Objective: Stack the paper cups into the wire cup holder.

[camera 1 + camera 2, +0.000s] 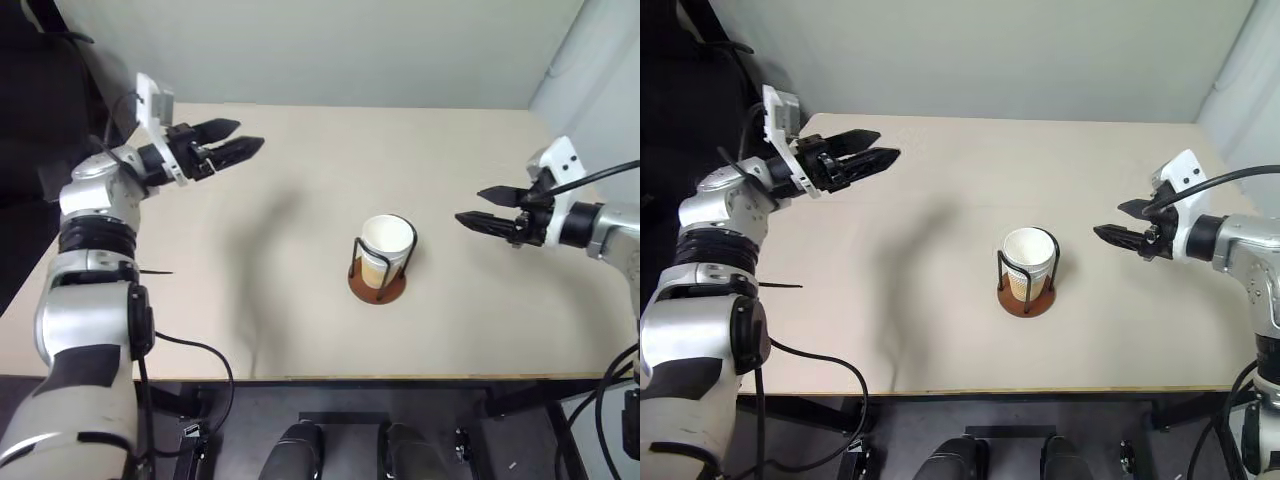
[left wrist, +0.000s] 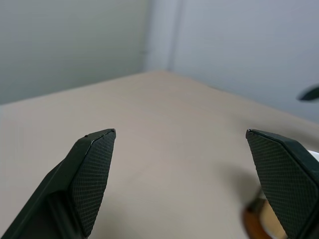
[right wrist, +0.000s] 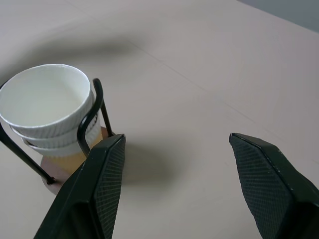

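Observation:
The paper cups (image 1: 386, 243) sit nested one inside another in the wire cup holder (image 1: 378, 290), which stands upright near the middle of the table. In the right wrist view the stacked white rims (image 3: 47, 107) show between the black wire loops (image 3: 94, 107). My left gripper (image 1: 248, 136) hovers open over the table's far left, well away from the holder, with nothing between its fingers. On the right my right gripper (image 1: 470, 205) is also open and empty, pointing toward the holder with a gap between them.
The beige table (image 1: 300, 320) runs to a grey wall at the back. Its front edge (image 1: 400, 378) is close to me. A black cable (image 1: 190, 350) hangs off the front left.

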